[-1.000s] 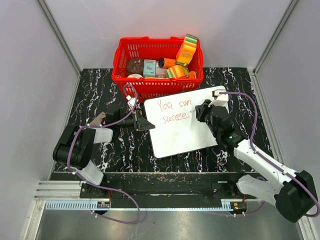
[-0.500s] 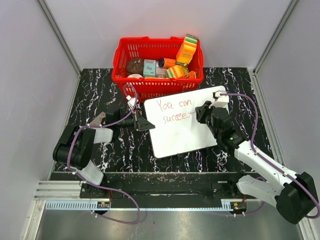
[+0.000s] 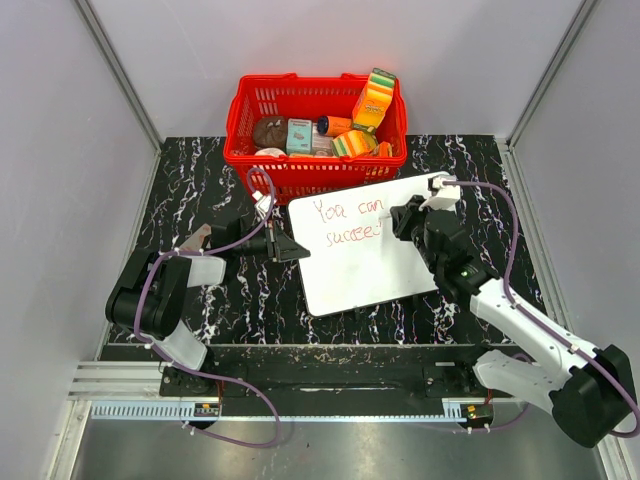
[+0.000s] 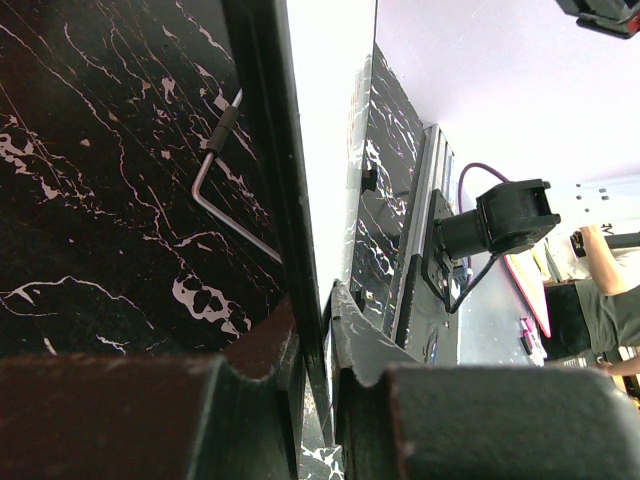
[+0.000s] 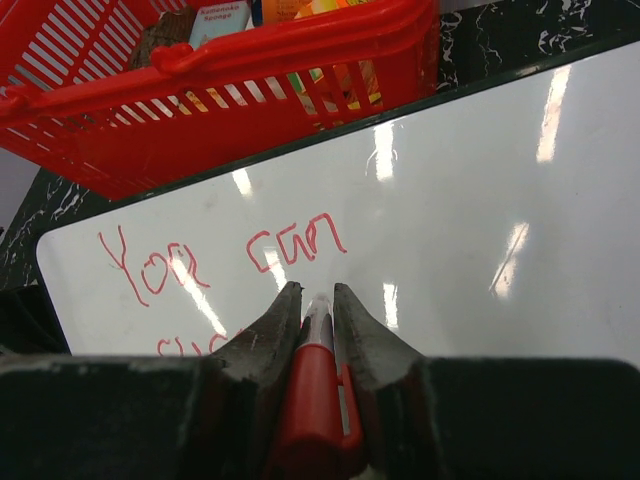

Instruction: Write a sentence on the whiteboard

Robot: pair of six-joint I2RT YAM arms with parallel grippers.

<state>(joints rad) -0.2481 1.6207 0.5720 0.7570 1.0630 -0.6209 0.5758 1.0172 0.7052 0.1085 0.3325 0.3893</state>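
Top external view: the whiteboard (image 3: 370, 270) is propped up at a tilt mid-table, a bit skewed, with its far edge just beside the red basket (image 3: 300, 175). The sentence (image 3: 347, 221) sits in red on the board's far-left part. Line one reads "You can". Line two starts "succe", and its last letters are too small to read. My call is that the writing is nearly finished, with just the end of line two to go.

The right gripper (image 5: 318, 295) is clenched on a red marker (image 5: 312, 390). The marker's tip pokes out between the fingers and points nearly level at the board just under "can". Whether the tip touches can't be told. It is pinched near the tip, probably so it won't wobble during strokes.

The left gripper (image 4: 325, 300) is clamped on the whiteboard's left edge, one finger on each side of the rim in the left wrist view. That is likely bracing so the board doesn't slide on the black marbled table (image 3: 190, 190) under marker pressure. The basket holds sponges and boxes and is not in play.
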